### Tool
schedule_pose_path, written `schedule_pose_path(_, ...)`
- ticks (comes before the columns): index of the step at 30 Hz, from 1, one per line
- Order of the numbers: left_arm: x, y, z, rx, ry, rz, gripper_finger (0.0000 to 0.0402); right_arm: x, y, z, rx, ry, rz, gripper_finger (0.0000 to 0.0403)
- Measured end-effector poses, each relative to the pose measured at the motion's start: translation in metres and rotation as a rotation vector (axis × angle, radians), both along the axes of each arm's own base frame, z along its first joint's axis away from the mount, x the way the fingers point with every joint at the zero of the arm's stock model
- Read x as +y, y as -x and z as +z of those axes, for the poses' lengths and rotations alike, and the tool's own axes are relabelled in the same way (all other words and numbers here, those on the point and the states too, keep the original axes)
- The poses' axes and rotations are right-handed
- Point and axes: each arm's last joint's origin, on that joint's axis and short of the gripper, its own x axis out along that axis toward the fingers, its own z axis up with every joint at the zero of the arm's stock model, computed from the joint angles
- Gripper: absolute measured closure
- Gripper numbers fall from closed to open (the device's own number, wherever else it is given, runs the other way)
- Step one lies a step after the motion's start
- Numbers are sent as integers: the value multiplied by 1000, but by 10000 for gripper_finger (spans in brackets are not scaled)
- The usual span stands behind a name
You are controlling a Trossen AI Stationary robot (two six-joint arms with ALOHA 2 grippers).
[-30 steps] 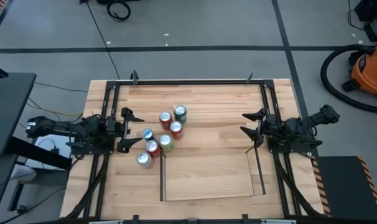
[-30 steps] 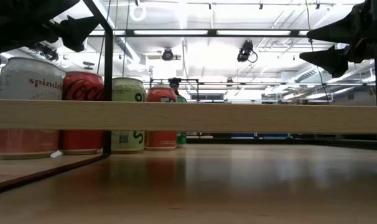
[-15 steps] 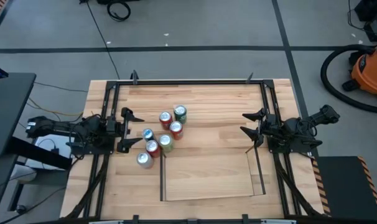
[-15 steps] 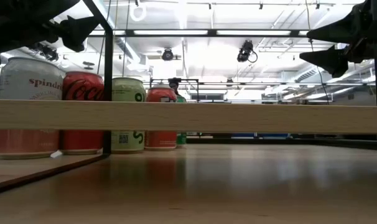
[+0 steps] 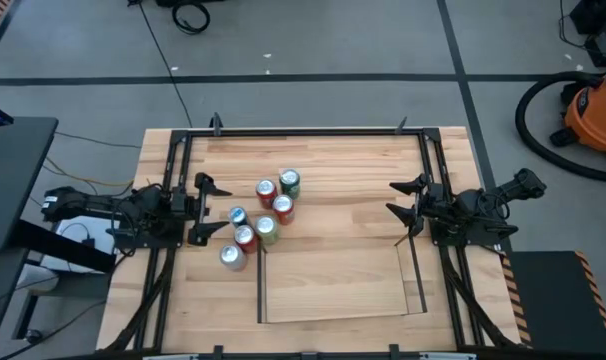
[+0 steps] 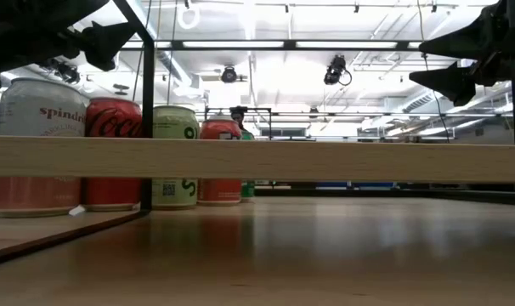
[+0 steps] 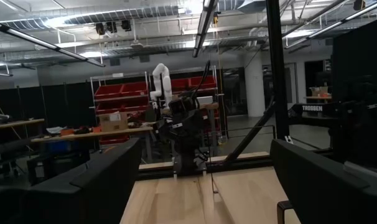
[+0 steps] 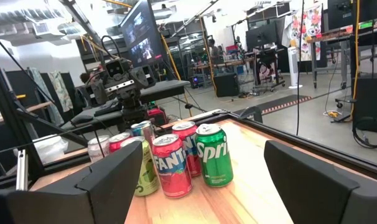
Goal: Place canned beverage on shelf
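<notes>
Grey workshop floor surrounds the bench (image 5: 313,160). From above, seven cans (image 5: 263,222) cluster just ahead of the left hand (image 5: 205,208), whose fingers stand spread and empty; the right hand (image 5: 407,210), also open and empty, waits well apart across the boards. Nearer than both hands lies the shelf (image 5: 333,285), bare.

Low down, the shelf edge (image 6: 257,158) crosses in front of the standing cans (image 6: 113,153).

Left wrist: only bare boards and the far arm show.

Right wrist: the Fanta can (image 8: 172,165) and Sprite can (image 8: 213,155) face it. Cans are probably rigid but thin-walled and smooth (likely slippery), so grip mid-body, gently.
</notes>
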Motion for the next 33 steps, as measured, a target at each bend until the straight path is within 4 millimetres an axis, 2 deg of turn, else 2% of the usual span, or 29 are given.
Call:
schedule_pose_path(21, 0, 0, 0, 0, 1, 0, 33, -1, 0, 1, -10, 2, -21, 55)
schedule_pose_path(28, 2, 1, 4, -40, 253, -8, 33, -2, 3, 10, -103, -39, -52, 55)
schedule_pose_path(33, 3, 4, 9, -102, 201, 32, 33, -4, 7, 24, -213, 6, -78, 55)
